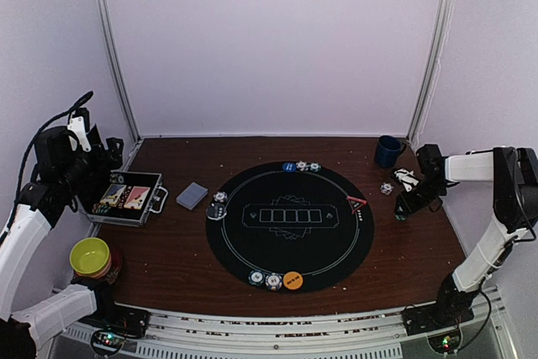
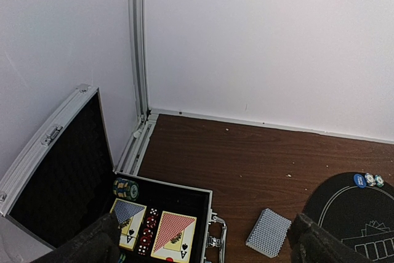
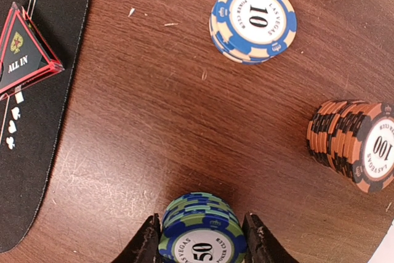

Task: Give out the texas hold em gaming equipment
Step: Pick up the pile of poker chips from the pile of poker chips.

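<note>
My right gripper [image 3: 202, 241] is low over the table, right of the black mat, its fingers [image 3: 146, 241] pressed on both sides of a green-blue stack of 50 chips [image 3: 202, 229]. A blue 10 chip stack [image 3: 252, 21] and an orange 100 stack [image 3: 357, 146] are beyond it. The red triangle marker [image 3: 21, 53] sits on the mat's edge. My left gripper [image 2: 207, 238] is wide open and empty above the open case [image 2: 184, 195]. The grey-blue card deck [image 2: 268, 232] lies between case and mat [image 1: 290, 226]. The orange button [image 1: 292, 280] and blue button [image 1: 288, 166] sit on the mat rim with chips beside them.
The aluminium case [image 1: 126, 197] holds two card decks, red dice and a chip stack [image 2: 125, 187]. A yellow-green bowl [image 1: 91, 256] stands at the near left. A dark blue cup [image 1: 387, 150] stands at the back right. White walls enclose the table.
</note>
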### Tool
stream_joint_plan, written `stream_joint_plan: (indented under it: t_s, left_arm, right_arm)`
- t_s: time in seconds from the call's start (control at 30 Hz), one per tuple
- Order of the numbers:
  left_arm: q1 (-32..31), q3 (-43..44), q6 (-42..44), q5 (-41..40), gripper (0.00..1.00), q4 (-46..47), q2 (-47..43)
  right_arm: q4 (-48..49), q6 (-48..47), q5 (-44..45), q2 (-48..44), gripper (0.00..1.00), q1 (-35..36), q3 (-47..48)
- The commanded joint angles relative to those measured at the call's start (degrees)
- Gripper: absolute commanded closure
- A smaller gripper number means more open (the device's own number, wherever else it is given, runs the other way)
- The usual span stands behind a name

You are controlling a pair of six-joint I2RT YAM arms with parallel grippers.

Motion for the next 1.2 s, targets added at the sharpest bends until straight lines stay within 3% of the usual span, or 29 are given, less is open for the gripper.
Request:
stream_joint_plan:
  t_s: [0.0,0.33,0.63,0.93,1.17]
  left_arm:
    - [0.53,0.29,0.16,0.38,0.02,1.67,-0.04]
    - [0.53,0.3,0.15,0.32,0.02,1.68,0.06]
    - [0.55,0.29,0.05,0.21,0.02,1.67,-0.05]
    - [0.58,0.29,0.08,0.03,0.02,1.68,0.21]
    - [0.52,0.29,0.21,0.09,0.02,1.67,0.11]
  right_arm:
    - [-0.86,-0.52,-0.09,0.53,0.64,-0.48,0.74]
    - [-3.5,-0.61,-0.36,-3.08,0.67,-0.46,3.08]
    - [-9.79,0.09,-3.28,-5.3,0.67,1.74,11.07]
    - [-11.96,6.57,1.94,-0.66,0.67,21.22,24.35]
    - [-16.64,11.59,5.8,17.29,0.67,36.16,48.28]
